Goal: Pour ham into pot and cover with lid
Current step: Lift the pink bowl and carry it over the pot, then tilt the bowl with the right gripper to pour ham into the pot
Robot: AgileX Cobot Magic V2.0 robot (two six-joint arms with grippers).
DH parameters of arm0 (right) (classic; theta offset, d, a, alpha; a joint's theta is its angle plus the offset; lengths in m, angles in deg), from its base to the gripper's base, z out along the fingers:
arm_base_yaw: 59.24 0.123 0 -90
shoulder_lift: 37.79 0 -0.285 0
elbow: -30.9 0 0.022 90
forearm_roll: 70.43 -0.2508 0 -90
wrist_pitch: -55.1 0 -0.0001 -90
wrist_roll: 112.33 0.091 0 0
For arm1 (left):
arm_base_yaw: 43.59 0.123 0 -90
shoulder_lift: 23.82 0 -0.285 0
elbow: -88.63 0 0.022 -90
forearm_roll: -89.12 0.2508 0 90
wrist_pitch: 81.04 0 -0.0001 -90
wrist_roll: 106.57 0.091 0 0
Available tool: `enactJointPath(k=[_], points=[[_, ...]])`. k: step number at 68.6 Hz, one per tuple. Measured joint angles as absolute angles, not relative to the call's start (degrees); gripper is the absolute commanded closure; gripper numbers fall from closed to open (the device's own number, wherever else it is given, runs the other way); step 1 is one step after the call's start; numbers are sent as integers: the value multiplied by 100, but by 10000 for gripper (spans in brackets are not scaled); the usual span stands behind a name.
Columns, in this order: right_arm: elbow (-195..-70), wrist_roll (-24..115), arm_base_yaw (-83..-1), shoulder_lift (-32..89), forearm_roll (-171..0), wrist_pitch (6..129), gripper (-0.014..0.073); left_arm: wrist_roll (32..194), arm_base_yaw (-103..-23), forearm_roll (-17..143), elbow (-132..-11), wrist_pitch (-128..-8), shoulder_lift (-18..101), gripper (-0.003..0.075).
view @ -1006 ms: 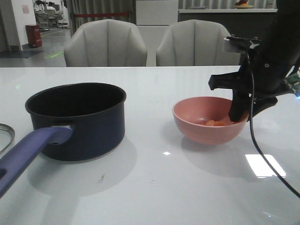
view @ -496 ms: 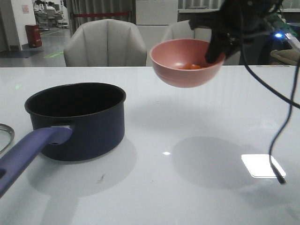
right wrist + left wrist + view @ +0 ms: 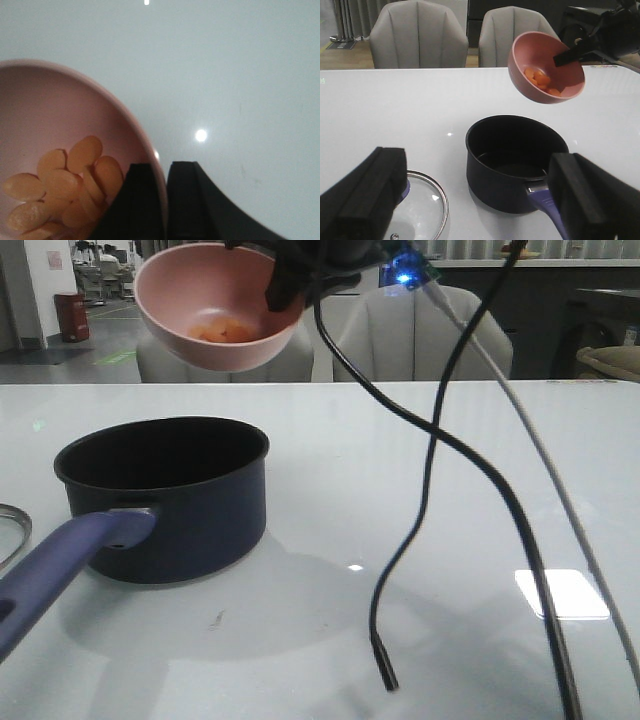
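My right gripper (image 3: 283, 282) is shut on the rim of the pink bowl (image 3: 215, 305) and holds it high in the air, above and behind the pot (image 3: 165, 495). The ham (image 3: 65, 187), several orange-pink slices, lies in the bowl; it also shows in the left wrist view (image 3: 540, 81). The dark navy pot stands empty on the white table, its purple-blue handle (image 3: 55, 570) pointing to the front left. The glass lid (image 3: 427, 205) lies flat on the table left of the pot. My left gripper (image 3: 480, 200) is open and empty, above the lid and the pot handle.
Two grey chairs (image 3: 225, 335) stand behind the table's far edge. Black and grey cables (image 3: 440, 490) hang from the right arm down over the table's right half. The white table (image 3: 450, 640) has a bright light patch at the right.
My right gripper has lifted the bowl off the table at the right and carried it up and to the left, to above the pot. The pot and lid have not moved.
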State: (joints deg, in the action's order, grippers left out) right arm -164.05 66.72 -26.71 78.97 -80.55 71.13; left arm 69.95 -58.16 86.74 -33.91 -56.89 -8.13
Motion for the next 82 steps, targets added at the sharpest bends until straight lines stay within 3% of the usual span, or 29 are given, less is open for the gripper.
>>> enactJointPath(k=[27,38,67,76,82], points=[[-14227,6575,-2388,7943,-6986,1908,466,6995,-5816,8674,-3391,-5694,-813,103],[-13856,5669,-2379,8238,-6410,-189,466,6995,-5816,8665,-3391,-5703,-813,103],[-13845,1785,-2065,9003,-6133,-888,466,6995,-5816,8665,-3391,-5703,-813,103],[-13836,1716,-2055,9027,-6133,-888,466,6995,-5816,8665,-3391,-5703,-813,103],[-13836,2493,-2055,9027,-6289,-912,466,6995,-5816,8665,-3391,-5706,-813,103]])
